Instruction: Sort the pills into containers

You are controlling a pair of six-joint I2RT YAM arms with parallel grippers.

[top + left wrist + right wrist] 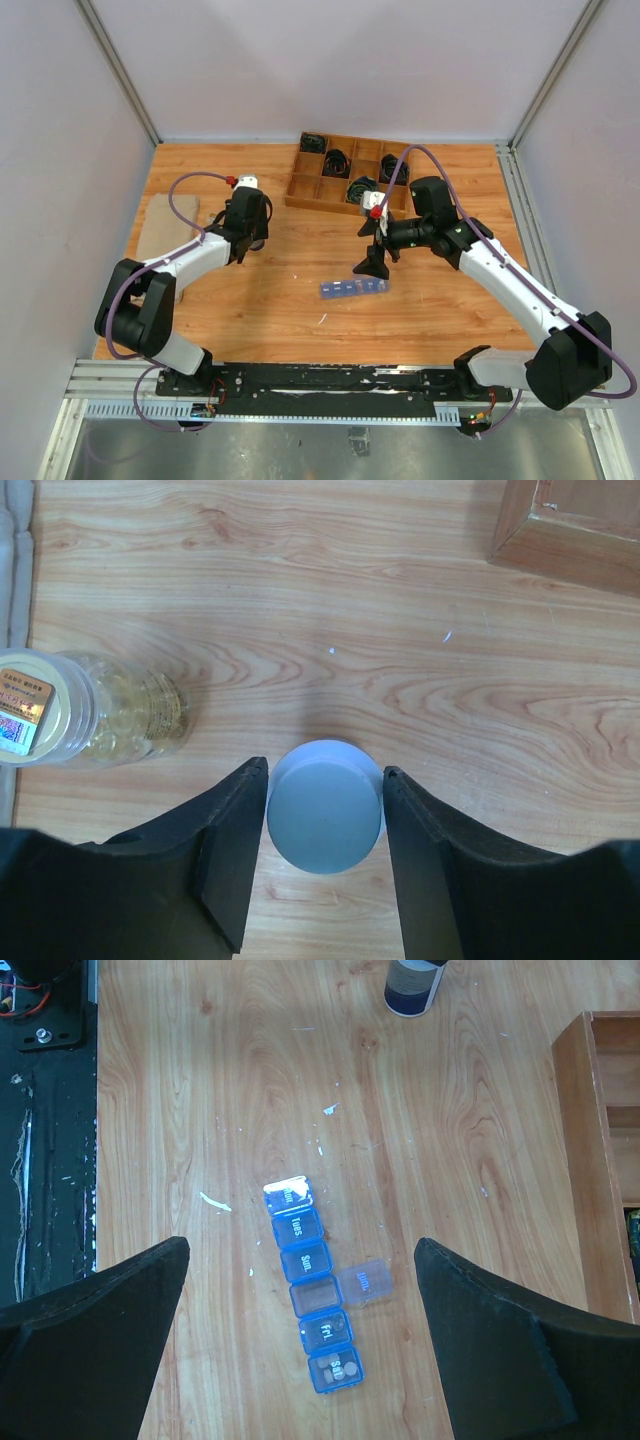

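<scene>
Your left gripper (325, 770) sits snug against both sides of the white-capped bottle (325, 825), which stands left of the worktop's (400, 600) middle. The right gripper (300, 1260) hangs wide open over the containers (315, 1300), toward the near edge, one lid up. You are probably fetching pills: lift straight, clear of the clear jar (90, 720) just beside. Bare wood lies between bottle and containers.
</scene>
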